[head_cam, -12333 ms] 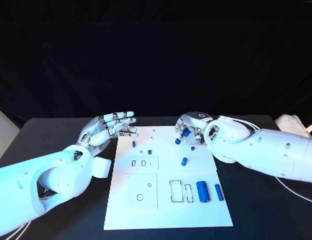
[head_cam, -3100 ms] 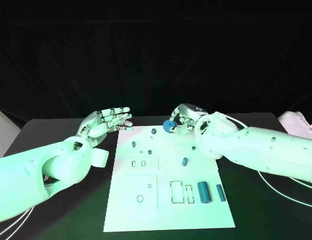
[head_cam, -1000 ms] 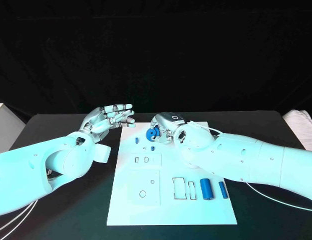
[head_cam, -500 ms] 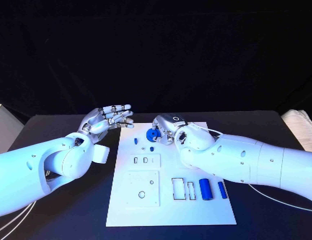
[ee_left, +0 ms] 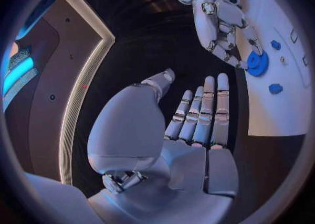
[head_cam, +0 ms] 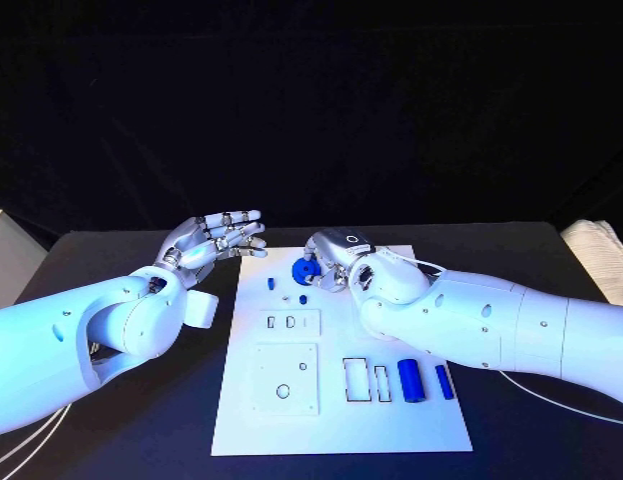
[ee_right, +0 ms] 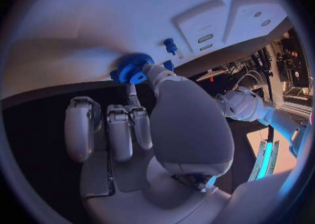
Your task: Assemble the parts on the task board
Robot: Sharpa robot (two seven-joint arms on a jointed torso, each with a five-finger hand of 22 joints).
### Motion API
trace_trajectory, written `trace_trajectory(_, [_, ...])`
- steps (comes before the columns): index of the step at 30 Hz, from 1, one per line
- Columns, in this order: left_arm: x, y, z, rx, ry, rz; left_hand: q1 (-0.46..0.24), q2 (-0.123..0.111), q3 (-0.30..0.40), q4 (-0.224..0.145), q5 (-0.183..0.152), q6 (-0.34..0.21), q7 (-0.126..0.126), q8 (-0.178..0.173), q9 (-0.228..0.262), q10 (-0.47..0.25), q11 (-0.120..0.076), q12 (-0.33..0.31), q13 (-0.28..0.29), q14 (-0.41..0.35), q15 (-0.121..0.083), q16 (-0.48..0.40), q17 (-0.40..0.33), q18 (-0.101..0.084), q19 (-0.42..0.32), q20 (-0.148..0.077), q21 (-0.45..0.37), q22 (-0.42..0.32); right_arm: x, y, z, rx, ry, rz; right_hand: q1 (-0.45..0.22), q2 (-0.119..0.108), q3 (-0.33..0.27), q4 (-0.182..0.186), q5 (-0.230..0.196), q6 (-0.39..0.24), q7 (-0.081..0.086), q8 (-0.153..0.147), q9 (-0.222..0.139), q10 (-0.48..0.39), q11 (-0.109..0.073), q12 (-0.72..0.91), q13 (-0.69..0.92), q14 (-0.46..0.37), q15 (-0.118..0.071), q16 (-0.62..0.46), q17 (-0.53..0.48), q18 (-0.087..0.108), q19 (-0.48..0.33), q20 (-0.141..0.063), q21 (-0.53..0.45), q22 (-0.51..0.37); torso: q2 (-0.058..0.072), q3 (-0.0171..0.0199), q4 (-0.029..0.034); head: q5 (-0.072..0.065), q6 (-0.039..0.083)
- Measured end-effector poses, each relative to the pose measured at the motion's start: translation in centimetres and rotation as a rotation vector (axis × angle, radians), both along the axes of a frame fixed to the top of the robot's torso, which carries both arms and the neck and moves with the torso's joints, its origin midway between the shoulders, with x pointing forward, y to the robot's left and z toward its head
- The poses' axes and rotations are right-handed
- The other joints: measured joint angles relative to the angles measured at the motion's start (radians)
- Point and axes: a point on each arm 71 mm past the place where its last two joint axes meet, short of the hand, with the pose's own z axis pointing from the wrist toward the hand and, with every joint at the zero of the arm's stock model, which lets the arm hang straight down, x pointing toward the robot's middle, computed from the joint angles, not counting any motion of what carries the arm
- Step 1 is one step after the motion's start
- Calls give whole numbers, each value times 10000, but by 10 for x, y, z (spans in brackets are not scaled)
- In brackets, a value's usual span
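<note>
My right hand [head_cam: 337,264] hovers low over the far left part of the white task board [head_cam: 343,432] and pinches a blue gear [head_cam: 305,269] between thumb and a finger. The right wrist view shows the gear [ee_right: 132,67] close above the board [ee_right: 98,19], beside two small blue pegs [ee_right: 170,45]. Those pegs [head_cam: 272,283] stand just nearer than the gear. My left hand [head_cam: 218,238] is raised beside the board's far left corner, fingers straight and apart, holding nothing. The left wrist view shows that palm [ee_left: 197,124] facing the right hand [ee_left: 220,22] and the gear [ee_left: 256,63].
Two blue cylinders [head_cam: 411,379] lie at the board's near right, beside narrow rectangular slots [head_cam: 354,379]. One oblong and one squarish inset plate [head_cam: 285,377] with holes sit in the left half. Black table surrounds the board; a white cloth [head_cam: 600,250] lies at the far right.
My right hand has carried the gear from the board's far right side over to its far left part; in the last half second it barely moved. The left hand stays raised.
</note>
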Motion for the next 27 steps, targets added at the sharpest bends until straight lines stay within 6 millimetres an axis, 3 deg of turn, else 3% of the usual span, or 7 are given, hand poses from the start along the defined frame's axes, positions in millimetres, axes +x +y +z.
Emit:
trace_trajectory(4, [0, 0, 0, 1, 1, 1, 0, 0, 0, 0, 0, 0, 0, 0, 0, 0, 0, 0, 0, 0, 0, 0, 0, 1, 0, 0, 0, -1, 1, 1, 0, 59, 54, 48, -432, 3, -447, 232, -356, -424, 61, -374, -192, -23, 29, -34, 9, -7, 6, 0, -1, 1, 1, 68, -73, -1, 0, 0, 2, -12, 17])
trace_trajectory(7, [0, 0, 0, 1, 2, 1, 0, 0, 0, 0, 0, 0, 0, 0, 0, 0, 0, 0, 0, 0, 0, 0, 1, 0, 0, 0, 0, -1, 1, 1, 0, 132, 162, 99, -832, 197, -1015, 539, -326, -433, 71, -409, -248, -5, 64, -34, 8, 0, 70, 0, -1, 0, 1, 139, -73, -1, 0, -3, 7, -22, 26])
trace_trajectory(10, [0, 0, 0, 3, 3, 3, 0, 0, 0, 0, 0, 0, 0, 0, -12, 0, 0, 0, 0, 0, 0, 0, 8, 1, 0, 0, 0, 8, 2, 1, 0, 221, 317, 133, -1098, 384, -1228, 618, -134, -385, 88, -449, -259, 1, 70, -34, 8, 0, 70, 0, -1, 0, 1, 139, -73, -1, 1, -5, 11, -29, 27])
trace_trajectory(21, [0, 0, 0, 7, 15, 1, 41, 41, 0, 0, 0, -73, -2, -41, -12, -37, -38, -38, 0, -72, -1, 0, 7, 1, -73, -1, 0, 16, 4, -3, -1, 559, 776, 140, -1154, 838, -809, 532, 880, 134, 20, -371, -264, 2, 71, -33, 7, 0, 70, 0, -3, 0, 1, 139, -106, 3, 6, -12, 16, -27, 16])
trace_trajectory(27, [0, 0, 0, 12, 23, 6, 41, 41, 0, 0, 0, -72, -2, -41, -20, -37, -38, -38, 0, -72, -1, 0, 7, 1, -73, -1, 0, 16, 6, -7, -1, 687, 933, 67, -1216, 900, -635, 546, 1025, 312, -28, -256, -272, 2, 71, -33, 6, 1, 70, 0, -3, 1, 0, 138, -106, 6, 7, -8, 22, -19, 4])
